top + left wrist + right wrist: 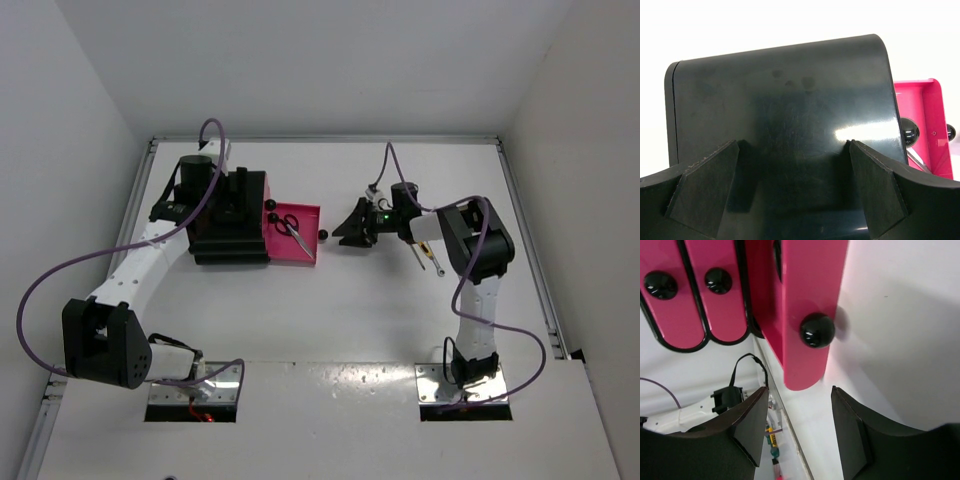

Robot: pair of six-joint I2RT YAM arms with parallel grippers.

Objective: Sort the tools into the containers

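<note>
The cabinet (228, 240) is a squat black box with a glossy, rounded-edged top that reflects light in the left wrist view. Its three drawers are smooth magenta plastic with rounded ends and a round, shiny black knob on each. Two drawers (690, 295) sit shut one above the other. The third, the open drawer (300, 245), is pulled out to the right on the white surface (330, 330), and the black-handled scissors (288, 225) lie inside it.

The right gripper (799, 390) has its jaws apart. The open drawer's knob (817, 330) lies just ahead of the matte black fingertips (752, 415), in line with the gap but not touching either one. The right arm reaches leftward from its base, with the elbow folded out to the right.

The left gripper (793, 142) hangs over the cabinet top with its jaws spread wide — whether they touch it I cannot tell. The left arm stretches forward from its base and bends in above the box.

The other tools (430, 258) lie on the surface by the right forearm — a yellow-handled screwdriver and a ring wrench.
</note>
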